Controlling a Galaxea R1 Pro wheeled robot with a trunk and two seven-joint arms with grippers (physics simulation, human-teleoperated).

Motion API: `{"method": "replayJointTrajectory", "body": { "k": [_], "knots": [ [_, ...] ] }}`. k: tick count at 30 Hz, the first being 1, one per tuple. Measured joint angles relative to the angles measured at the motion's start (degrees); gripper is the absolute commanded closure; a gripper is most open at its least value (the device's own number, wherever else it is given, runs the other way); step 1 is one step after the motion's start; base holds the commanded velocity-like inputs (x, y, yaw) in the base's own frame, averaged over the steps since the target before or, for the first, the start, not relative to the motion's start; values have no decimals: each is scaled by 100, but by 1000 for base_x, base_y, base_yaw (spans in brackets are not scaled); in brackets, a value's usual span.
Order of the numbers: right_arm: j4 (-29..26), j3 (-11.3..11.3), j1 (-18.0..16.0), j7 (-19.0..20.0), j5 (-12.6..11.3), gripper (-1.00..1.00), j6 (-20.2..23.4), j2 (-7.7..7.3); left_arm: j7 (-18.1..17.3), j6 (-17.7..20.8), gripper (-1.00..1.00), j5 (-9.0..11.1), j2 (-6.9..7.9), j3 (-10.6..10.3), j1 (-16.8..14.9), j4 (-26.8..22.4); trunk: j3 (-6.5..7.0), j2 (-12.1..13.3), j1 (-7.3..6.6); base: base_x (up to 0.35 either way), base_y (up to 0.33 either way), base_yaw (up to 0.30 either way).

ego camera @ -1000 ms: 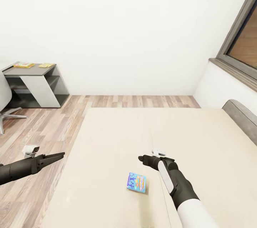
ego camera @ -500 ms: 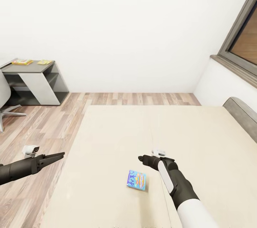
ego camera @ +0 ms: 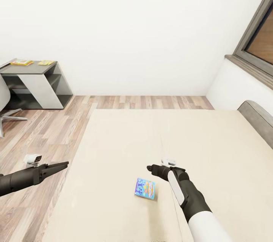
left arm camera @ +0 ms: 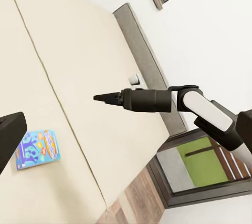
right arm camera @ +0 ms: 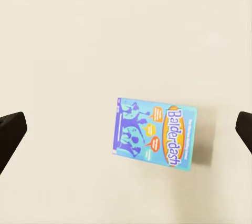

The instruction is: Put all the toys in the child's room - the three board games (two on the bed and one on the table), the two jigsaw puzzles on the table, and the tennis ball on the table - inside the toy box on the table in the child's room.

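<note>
From the head camera I had the flat blue cartoon-print board game (ego camera: 145, 189) lying on the beige bed (ego camera: 212, 147) near my right end effector (ego camera: 150, 167), whose right-wrist view showed fingertips spread wide over it, so descending and gripping looked next.

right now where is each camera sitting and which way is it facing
Head view: high on the robot, looking down over the bed; both arms show, with the blue game box by the right end effector.
Left wrist view: looks across the bed at the right arm.
Right wrist view: looks straight down at the game box; dark fingertips at its edges.
All three share the game box.
</note>
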Motion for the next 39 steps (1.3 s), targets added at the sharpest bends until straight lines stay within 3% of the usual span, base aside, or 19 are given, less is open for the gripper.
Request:
{"method": "replayJointTrajectory", "body": {
  "k": [39],
  "knots": [
    [0, -7, -1, -2, 0, -100, -2, -6, 0, -1, -100, -12, 3, 5, 0, 0, -369, -1, 0, 0, 0, 0]
  ]
}}
